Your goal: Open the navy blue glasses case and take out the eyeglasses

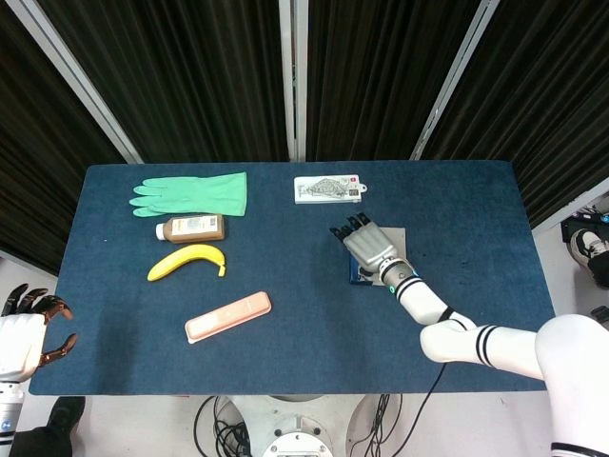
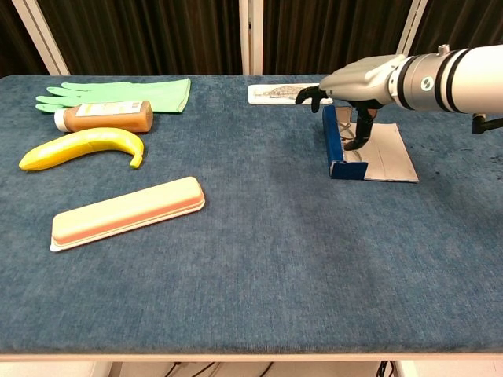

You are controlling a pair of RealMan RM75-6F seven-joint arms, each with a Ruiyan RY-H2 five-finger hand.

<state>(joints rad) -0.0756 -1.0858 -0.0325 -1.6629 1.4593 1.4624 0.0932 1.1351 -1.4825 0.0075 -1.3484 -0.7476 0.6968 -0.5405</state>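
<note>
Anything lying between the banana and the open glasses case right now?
No. Between the banana and the navy blue glasses case there is only bare tablecloth; both the chest and head views show it.

Open navy glasses case (image 2: 339, 145); grey lid flat

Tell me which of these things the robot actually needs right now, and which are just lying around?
Needed:
navy glasses case, lying open
right hand, reaching into it

Lying about:
green glove
brown bottle
banana
pink case
printed card
left hand, off the table
</note>
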